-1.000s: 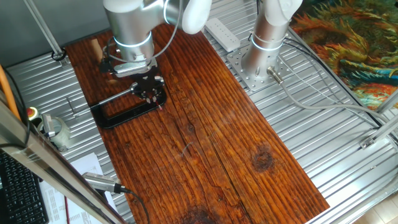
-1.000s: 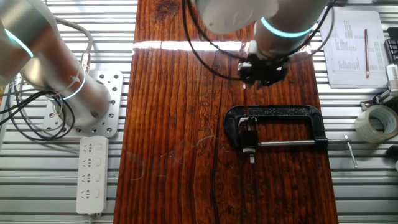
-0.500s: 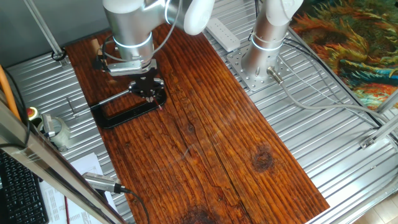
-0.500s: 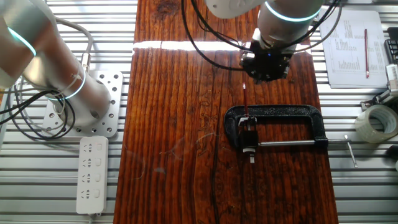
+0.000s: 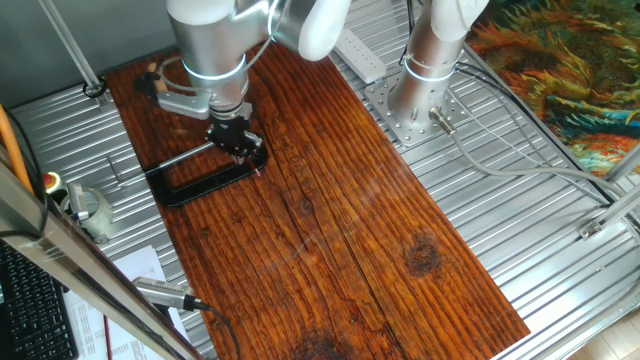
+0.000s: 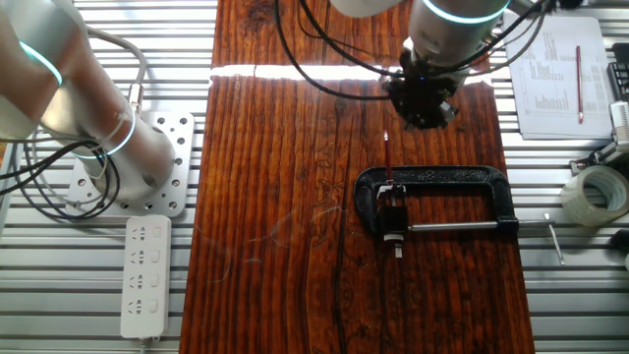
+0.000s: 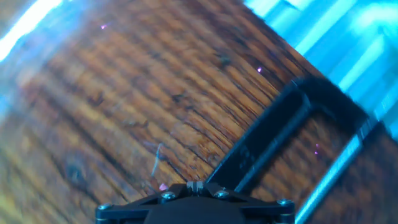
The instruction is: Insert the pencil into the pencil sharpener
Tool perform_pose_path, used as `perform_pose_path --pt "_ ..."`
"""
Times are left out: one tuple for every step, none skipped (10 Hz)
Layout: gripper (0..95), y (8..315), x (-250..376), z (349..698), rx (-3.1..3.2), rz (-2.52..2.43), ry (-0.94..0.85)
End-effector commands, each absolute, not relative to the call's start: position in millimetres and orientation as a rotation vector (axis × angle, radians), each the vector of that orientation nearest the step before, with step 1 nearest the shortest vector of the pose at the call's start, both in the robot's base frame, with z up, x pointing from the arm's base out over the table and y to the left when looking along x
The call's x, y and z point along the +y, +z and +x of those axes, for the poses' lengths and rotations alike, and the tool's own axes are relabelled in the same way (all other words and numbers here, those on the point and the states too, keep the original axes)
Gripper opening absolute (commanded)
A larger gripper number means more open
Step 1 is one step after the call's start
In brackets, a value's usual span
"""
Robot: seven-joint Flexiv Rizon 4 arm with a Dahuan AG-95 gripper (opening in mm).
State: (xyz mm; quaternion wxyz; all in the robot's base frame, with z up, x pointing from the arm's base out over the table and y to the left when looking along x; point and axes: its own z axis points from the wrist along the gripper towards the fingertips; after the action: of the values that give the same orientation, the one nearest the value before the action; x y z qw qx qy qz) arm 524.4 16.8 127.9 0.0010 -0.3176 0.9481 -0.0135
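Observation:
In the other fixed view the pencil (image 6: 388,157) is a very thin reddish stick. It lies apart from my gripper, with one end at the pencil sharpener (image 6: 392,202) held in the black C-clamp (image 6: 442,175). My gripper (image 6: 425,114) hangs above the board, to the right of the pencil's free end, not touching it. In one fixed view the gripper (image 5: 236,145) is over the clamp (image 5: 195,184), and a reddish bit of the pencil (image 5: 258,171) shows beside it. The blurred hand view shows the gripper (image 7: 196,185) with its pads together and nothing between them, above the clamp (image 7: 267,137).
The clamp's silver rod (image 6: 462,228) points right, toward a tape roll (image 6: 595,194) and papers (image 6: 555,74) off the board. A second arm's base (image 6: 147,157) and a power strip (image 6: 144,275) stand left of the wooden board (image 6: 285,197).
The gripper has drawn back from the pencil's free end, up and toward the far end of the board, and turned. The pencil stays at the sharpener.

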Motion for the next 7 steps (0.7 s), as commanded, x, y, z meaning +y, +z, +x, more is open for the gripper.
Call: perform_pose_path --pt "0.0 135.5 7.1 521.0 3.130 -0.118 -0.081" --pt "0.0 137.9 2.7 518.8 3.126 -0.033 -0.052" --pt "0.0 140.0 -1.0 516.8 3.121 0.017 -0.027" --pt "0.0 141.1 -3.0 515.7 3.116 0.030 -0.020" --pt "0.0 141.5 -3.7 515.3 3.115 0.038 -0.020" --pt "0.0 141.5 -3.7 515.3 3.115 0.063 -0.022" --pt "0.0 141.5 -3.7 515.3 3.114 0.104 -0.021"
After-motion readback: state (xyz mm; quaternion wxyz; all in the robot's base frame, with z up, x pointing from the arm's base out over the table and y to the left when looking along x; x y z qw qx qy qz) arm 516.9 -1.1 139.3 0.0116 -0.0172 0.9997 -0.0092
